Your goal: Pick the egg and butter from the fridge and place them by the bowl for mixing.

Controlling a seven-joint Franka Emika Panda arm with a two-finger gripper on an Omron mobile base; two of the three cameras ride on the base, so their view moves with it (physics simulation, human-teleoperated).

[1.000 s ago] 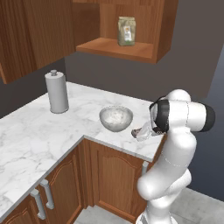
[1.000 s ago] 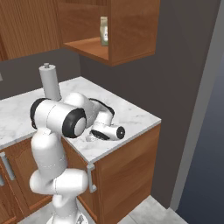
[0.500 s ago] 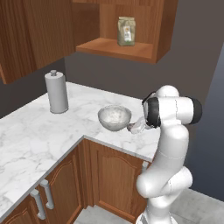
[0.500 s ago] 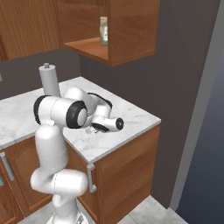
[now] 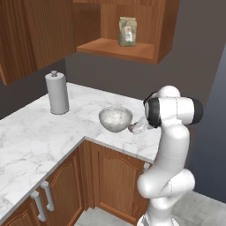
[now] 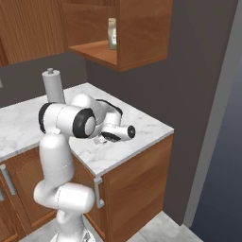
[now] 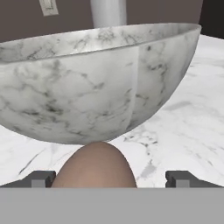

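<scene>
My gripper [image 7: 112,178] sat low at bottom of hand view, jaws spread wide, left tip right up against egg, only right tip well clear. Egg lay on counter [image 7: 192,127] between them, right against foot of bowl [image 7: 87,83] (close enough for mixing, I judged). Butter not yet beside bowl, so presumably fridge trip left. Paper roll [image 5: 57,92] stood at left of left base view.

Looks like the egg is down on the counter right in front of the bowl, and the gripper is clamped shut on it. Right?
Not quite. The egg does sit on the counter just in front of the bowl, but the hand view shows the gripper open, its fingertips standing wide on either side, the left one right up against the egg.
</scene>
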